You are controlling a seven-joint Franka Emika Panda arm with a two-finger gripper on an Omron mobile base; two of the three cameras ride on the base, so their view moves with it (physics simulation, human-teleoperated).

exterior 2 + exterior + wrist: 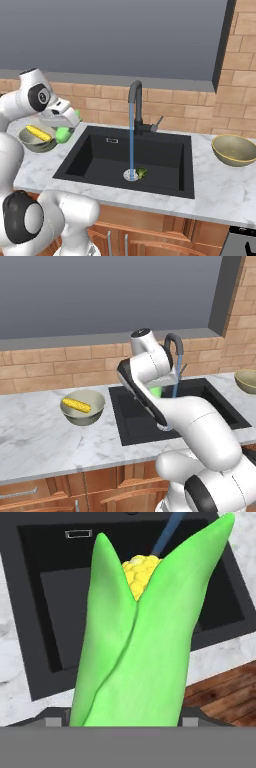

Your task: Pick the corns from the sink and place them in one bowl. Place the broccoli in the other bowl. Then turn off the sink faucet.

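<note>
My gripper (pixel 63 125) is shut on the bright green husked corn (pixel 145 637), whose yellow kernels show at its tip. It hangs over the sink, not yet near the pale bowl (pixel 34 142). That bowl holds the yellow corn cob (pixel 76 404). A small dark green broccoli (pixel 142 172) lies beside the silver drain in the black sink (pixel 100 150). Water streams from the black faucet (pixel 135 102). The olive-tan bowl (pixel 234 149) stands empty on the counter to the right of the sink.
A marble counter (pixel 45 441) runs on both sides of the sink, backed by a brick wall (pixel 180 107). Wooden cabinet fronts (pixel 100 488) sit below. My own white arm (pixel 150 386) crosses in front of the sink in the left base view.
</note>
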